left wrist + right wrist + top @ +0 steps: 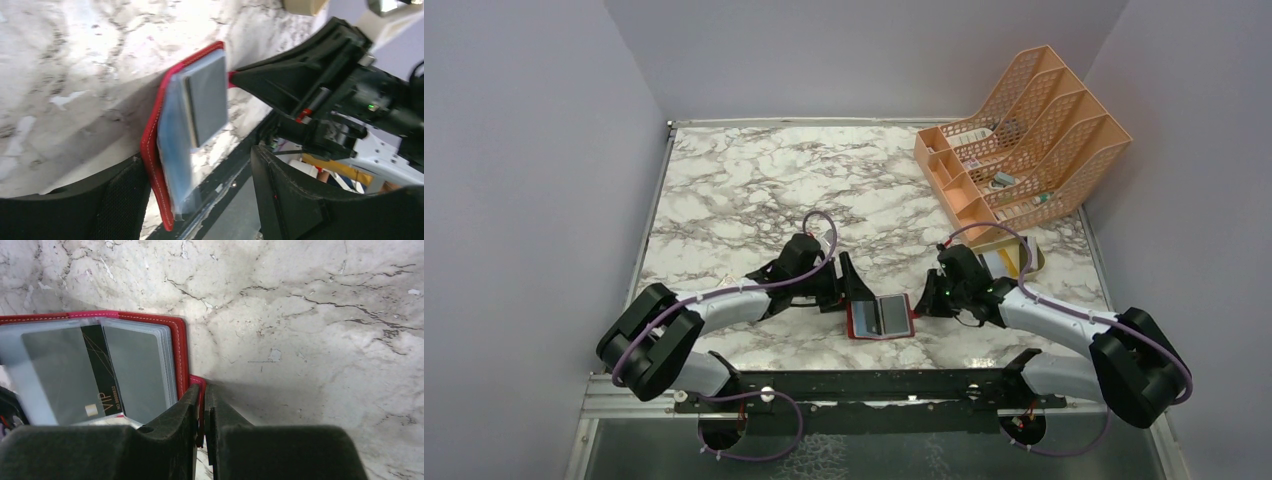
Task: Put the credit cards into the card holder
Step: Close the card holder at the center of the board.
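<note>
The red card holder point(881, 316) lies open on the marble table near the front edge, its clear sleeves facing up. Grey cards and a black VIP card point(107, 370) sit in the sleeves. My right gripper point(201, 395) is shut on the holder's red snap tab point(196, 381) at its right edge. My left gripper point(200, 200) is open, its jaws wide apart, with the holder's left edge point(152, 140) between them, close to one finger point(115, 200). No loose gold-yellow or blue card shows clearly.
An orange mesh file rack point(1019, 130) stands at the back right. A beige tray point(1014, 258) with something yellow on it lies behind my right arm, partly hidden. The table's front edge and black rail point(874, 385) run just below the holder.
</note>
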### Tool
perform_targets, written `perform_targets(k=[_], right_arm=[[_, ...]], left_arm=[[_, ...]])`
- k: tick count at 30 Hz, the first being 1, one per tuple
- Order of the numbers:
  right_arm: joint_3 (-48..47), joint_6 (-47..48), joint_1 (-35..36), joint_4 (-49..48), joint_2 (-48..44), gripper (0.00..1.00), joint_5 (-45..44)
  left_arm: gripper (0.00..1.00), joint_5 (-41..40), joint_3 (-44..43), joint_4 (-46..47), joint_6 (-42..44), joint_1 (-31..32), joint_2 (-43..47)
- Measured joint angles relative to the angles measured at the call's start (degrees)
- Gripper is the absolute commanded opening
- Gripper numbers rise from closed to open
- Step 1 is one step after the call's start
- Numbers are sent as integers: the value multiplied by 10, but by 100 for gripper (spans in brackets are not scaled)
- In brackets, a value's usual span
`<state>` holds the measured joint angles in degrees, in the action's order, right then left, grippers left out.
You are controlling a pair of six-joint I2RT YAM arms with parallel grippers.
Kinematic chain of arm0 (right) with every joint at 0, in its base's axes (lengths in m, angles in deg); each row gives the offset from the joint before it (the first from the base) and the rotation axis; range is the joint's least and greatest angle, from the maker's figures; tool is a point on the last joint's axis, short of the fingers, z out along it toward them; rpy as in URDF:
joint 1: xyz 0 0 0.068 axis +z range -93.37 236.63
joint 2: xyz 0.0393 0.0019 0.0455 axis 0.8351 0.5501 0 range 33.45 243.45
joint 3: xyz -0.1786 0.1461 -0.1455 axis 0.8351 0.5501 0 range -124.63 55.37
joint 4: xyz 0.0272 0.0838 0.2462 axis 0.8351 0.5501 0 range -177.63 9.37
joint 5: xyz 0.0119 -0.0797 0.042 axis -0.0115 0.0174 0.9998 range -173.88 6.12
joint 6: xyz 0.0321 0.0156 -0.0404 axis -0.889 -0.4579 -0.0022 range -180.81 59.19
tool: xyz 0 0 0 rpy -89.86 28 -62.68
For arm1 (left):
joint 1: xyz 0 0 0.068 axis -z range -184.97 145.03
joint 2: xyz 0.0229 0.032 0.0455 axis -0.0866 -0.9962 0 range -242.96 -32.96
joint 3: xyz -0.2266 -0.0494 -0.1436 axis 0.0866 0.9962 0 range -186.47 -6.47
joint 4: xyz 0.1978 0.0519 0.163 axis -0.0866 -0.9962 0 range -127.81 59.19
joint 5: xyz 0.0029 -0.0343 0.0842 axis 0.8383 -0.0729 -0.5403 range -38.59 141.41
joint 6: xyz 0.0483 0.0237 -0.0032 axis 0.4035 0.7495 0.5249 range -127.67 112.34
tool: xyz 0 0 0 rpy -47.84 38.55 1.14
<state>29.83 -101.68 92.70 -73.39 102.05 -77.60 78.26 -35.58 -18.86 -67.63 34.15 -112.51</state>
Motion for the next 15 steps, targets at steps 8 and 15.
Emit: perform_targets(k=[8, 15], right_arm=[[3, -1, 0, -26, 4, 10, 16], [3, -4, 0, -38, 5, 10, 24]], left_arm=[[69, 9, -5, 31, -24, 26, 21], [68, 16, -31, 48, -25, 42, -4]])
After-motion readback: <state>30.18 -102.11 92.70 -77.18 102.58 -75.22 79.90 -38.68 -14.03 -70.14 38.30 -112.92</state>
